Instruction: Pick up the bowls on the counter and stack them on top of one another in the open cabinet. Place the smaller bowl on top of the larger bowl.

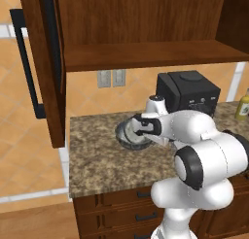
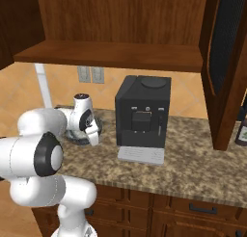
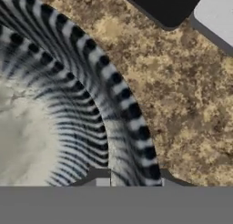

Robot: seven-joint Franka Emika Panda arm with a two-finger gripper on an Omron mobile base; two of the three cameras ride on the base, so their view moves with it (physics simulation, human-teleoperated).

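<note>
Two dark grey-blue bowls (image 1: 124, 136) with ribbed rims and a pale speckled inside sit on the granite counter (image 1: 97, 160), the smaller nested inside the larger, left of the coffee machine. My hand reaches down onto their right side. In the hand view my gripper (image 3: 134, 175) straddles the striped rim of the bowls (image 3: 104, 95), one fingertip inside and one outside, and the wall fills the gap between them. The bowls peek out beside my wrist. The open cabinet's shelf (image 1: 146, 56) hangs above, its door (image 1: 44, 63) swung out to the left.
A black coffee machine (image 1: 187, 92) stands right behind my hand, close to the bowls. A yellow-green bottle (image 1: 243, 104) stands at the counter's far right. Wooden drawers (image 1: 141, 204) run under the counter. Another cabinet door (image 2: 224, 62) hangs open on the right.
</note>
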